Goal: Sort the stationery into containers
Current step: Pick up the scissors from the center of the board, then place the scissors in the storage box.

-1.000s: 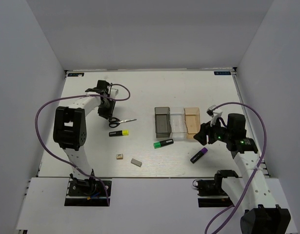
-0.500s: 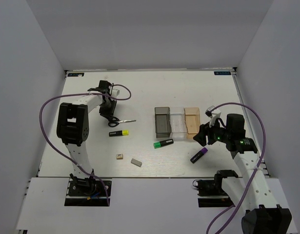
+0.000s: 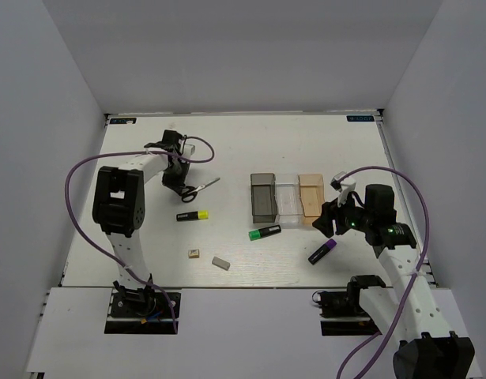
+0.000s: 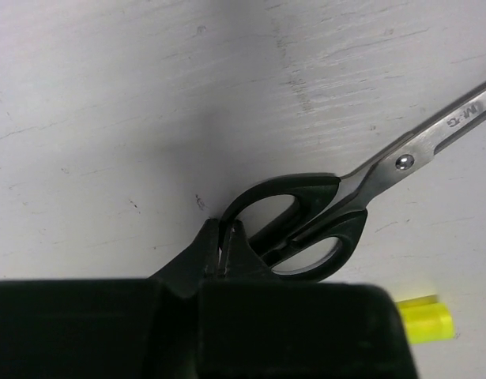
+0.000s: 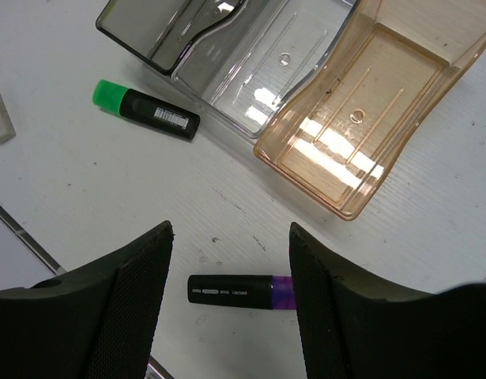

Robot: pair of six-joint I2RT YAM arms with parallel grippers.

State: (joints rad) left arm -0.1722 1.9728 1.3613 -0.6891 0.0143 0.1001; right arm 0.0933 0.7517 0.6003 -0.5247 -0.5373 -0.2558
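My left gripper [image 3: 180,185] is shut on the rim of one handle loop of the black-handled scissors [image 3: 197,188], at the left of the table; in its wrist view the fingertips pinch the loop [image 4: 258,207]. The yellow highlighter [image 3: 193,215] lies just in front. My right gripper [image 3: 330,222] is open above the purple highlighter [image 5: 243,290], which lies between its fingers on the table [image 3: 322,251]. The green highlighter [image 3: 265,232] lies before the dark grey bin [image 3: 263,197]. The clear bin [image 3: 288,197] and the tan bin [image 3: 311,195] stand beside it. All three bins are empty.
A beige eraser [image 3: 194,253] and a grey eraser [image 3: 220,263] lie near the front, left of centre. White walls close the table on three sides. Purple cables loop over both arms.
The scissors' blades have swung from level to pointing up-right, with the left gripper on the handle. The right gripper has barely moved.
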